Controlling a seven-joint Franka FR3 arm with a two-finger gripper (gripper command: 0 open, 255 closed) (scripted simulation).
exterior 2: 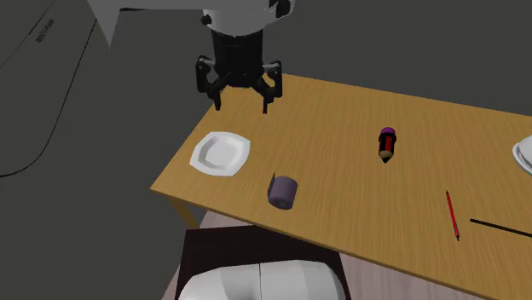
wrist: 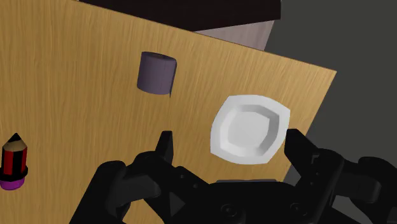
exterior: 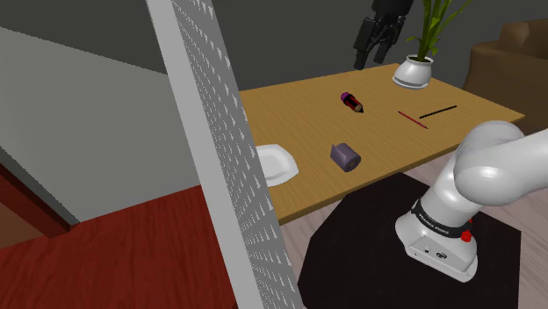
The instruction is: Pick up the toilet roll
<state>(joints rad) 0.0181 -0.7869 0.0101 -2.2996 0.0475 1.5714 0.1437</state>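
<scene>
Evidently at the approach step, the gripper [exterior 2: 243,104] hovers wide open and empty, and should next descend over the purple toilet roll [exterior 2: 283,192].

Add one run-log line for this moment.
gripper: open, empty, above table | purple toilet roll: on table, not grasped | white plate: beside roll

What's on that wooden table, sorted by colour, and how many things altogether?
White: 2, squarish white plate and white plant pot.
Purple: 1, short purple roll.
Red: 1, thin red stick.
Black: 1, thin black stick.
Mixed: 1, stubby red-and-black pencil shape with purple end.
Total: 6.
</scene>
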